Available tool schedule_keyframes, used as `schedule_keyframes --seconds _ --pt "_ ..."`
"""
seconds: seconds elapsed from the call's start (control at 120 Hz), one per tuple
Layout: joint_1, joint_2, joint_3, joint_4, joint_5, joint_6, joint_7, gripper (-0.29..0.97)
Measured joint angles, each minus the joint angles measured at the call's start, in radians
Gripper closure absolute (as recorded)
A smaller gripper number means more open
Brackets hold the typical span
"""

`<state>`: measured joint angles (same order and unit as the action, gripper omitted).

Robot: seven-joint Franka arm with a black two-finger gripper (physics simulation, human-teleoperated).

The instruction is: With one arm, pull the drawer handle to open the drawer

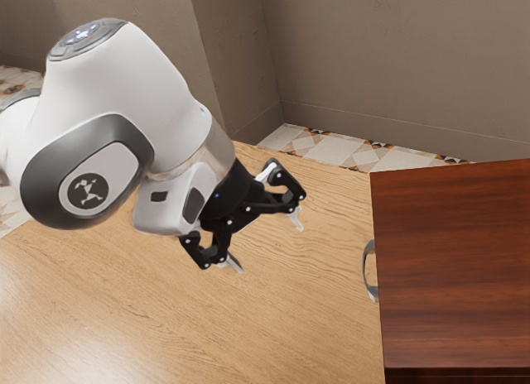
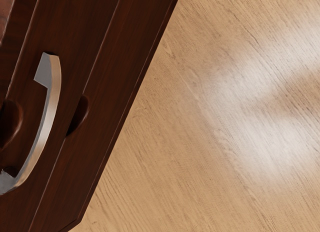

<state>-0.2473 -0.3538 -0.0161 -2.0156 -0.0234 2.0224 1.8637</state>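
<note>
- Silver drawer handle [image 1: 369, 271], a curved bar, sits on the drawer [image 2: 65, 32] front of the dark wooden cabinet [image 1: 451, 268] at the exterior view's right. The drawer looks shut to me.
- The gripper [image 1: 265, 244] hangs over the light wood table [image 1: 124, 318], jaws spread wide and holding nothing, with a clear gap to the handle.
- Reads as the approach step: line up so one jaw goes behind the bar's middle and the other in front.
- Clamp firmly, then pull straight out. Twist and it could slip.

The cabinet [image 1: 451, 260] stood on the table [image 1: 124, 318] at the exterior view's right, its handle [image 1: 369, 271] on the side facing my gripper [image 1: 265, 245], which hung above the table, apart from the handle.
</note>
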Motion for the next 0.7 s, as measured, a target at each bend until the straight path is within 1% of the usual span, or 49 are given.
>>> schedule_keyframes --seconds 0.192,0.333,0.533,0.633,0.7 --pt "-0.022 0.028 0.004 -0.052 -0.03 0.112 0.092 0.0" --pt "-0.022 0.064 0.005 -0.064 -0.035 0.181 0.144 0.0" --pt "-0.05 0.07 0.027 -0.121 -0.035 0.282 0.2 0.0" --pt "-0.164 0.08 0.133 -0.136 -0.034 0.331 0.222 0.0" --pt "-0.197 0.091 0.163 -0.139 -0.028 0.355 0.234 0.0"
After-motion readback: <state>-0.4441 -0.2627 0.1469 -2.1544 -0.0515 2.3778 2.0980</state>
